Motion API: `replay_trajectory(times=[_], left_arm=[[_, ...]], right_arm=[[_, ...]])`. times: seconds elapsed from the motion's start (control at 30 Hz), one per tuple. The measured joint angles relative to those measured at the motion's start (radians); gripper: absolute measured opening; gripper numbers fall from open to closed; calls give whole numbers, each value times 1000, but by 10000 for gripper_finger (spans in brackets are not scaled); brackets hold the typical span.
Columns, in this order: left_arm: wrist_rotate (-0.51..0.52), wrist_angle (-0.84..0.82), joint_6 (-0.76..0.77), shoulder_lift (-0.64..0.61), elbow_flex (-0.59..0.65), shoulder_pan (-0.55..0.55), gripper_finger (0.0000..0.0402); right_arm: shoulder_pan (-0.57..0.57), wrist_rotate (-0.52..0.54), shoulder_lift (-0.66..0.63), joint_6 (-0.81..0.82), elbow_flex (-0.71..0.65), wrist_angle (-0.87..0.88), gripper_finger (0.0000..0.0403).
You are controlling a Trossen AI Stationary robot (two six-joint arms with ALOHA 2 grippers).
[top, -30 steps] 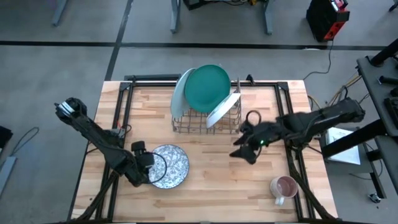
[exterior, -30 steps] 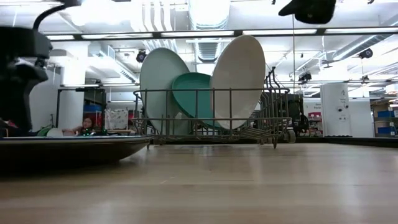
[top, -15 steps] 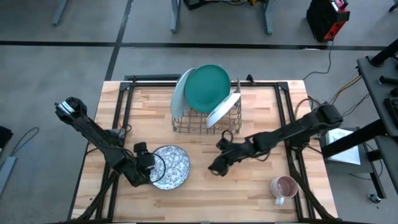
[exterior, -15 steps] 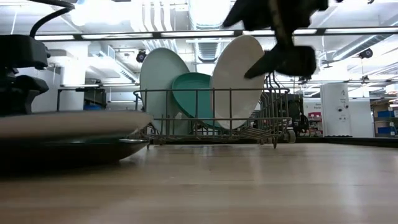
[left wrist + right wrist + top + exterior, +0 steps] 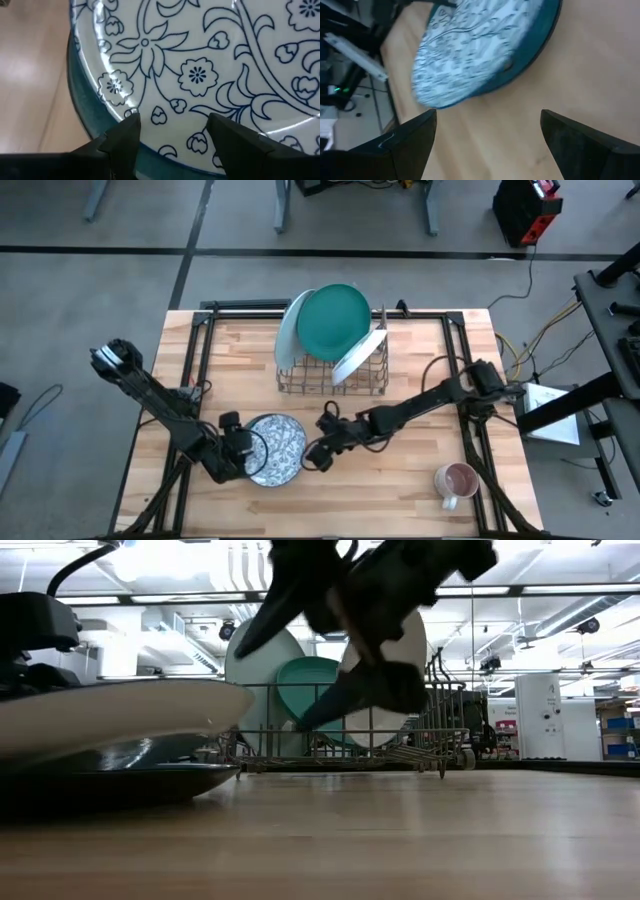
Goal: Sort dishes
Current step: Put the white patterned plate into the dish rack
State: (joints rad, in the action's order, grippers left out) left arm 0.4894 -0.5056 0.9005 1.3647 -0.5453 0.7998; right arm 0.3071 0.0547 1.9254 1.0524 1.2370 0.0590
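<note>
The blue-and-white patterned dish (image 5: 278, 445) with a teal plate under it lies near the table's front left; it also shows in the left wrist view (image 5: 200, 65) and the right wrist view (image 5: 470, 55). In the low view its pale surface (image 5: 120, 720) slants up toward the right above a dark base. My left gripper (image 5: 240, 452) is at the dish's left rim, fingers apart. My right gripper (image 5: 314, 452) hangs open just right of the dish, clear of it (image 5: 487, 125). The mint plate (image 5: 290, 325), teal plate (image 5: 332, 320) and white plate (image 5: 358, 355) stand on edge in the wire rack (image 5: 330, 380). My left gripper has both fingertips (image 5: 131, 122) on the dish's rim at its left side (image 5: 165, 150), the fingers apart with nothing pinched between them. They come slanting down from the table's left. The dish sits tilted under them; which part of it rests on the plate below I cannot tell.
A pink-lined mug (image 5: 455, 480) stands at the front right. The wire rack fills the middle of the far side. Bare wood (image 5: 390, 480) lies between the dish and the mug.
My right gripper has swept down and toward the table's left, from beside the rack's right end to the dish's right side, rolling a little and staying open. The dish has tipped: its pale surface now shows slanted in the low view.
</note>
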Motion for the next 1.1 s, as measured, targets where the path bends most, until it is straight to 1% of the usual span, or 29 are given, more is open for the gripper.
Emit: replay_trajectory(times=[0.13,0.27,0.53,0.6,0.73,1.1], left_arm=[[13,31,2,31,0,0,229],[18,45,1,46,0,0,229],[46,77,-1,48,2,0,229],[57,83,-2,48,2,0,229],[87,97,-3,50,4,0,229],[158,138,6,77,7,0,229]], right_arm=[[-19,-2,56,-15,33,-11,344],[-33,-2,90,-26,37,-126,344],[-58,3,90,-41,39,-186,343],[-61,2,89,-44,40,-190,337],[-64,13,89,-60,39,-178,302],[-65,57,89,-75,34,-118,166]])
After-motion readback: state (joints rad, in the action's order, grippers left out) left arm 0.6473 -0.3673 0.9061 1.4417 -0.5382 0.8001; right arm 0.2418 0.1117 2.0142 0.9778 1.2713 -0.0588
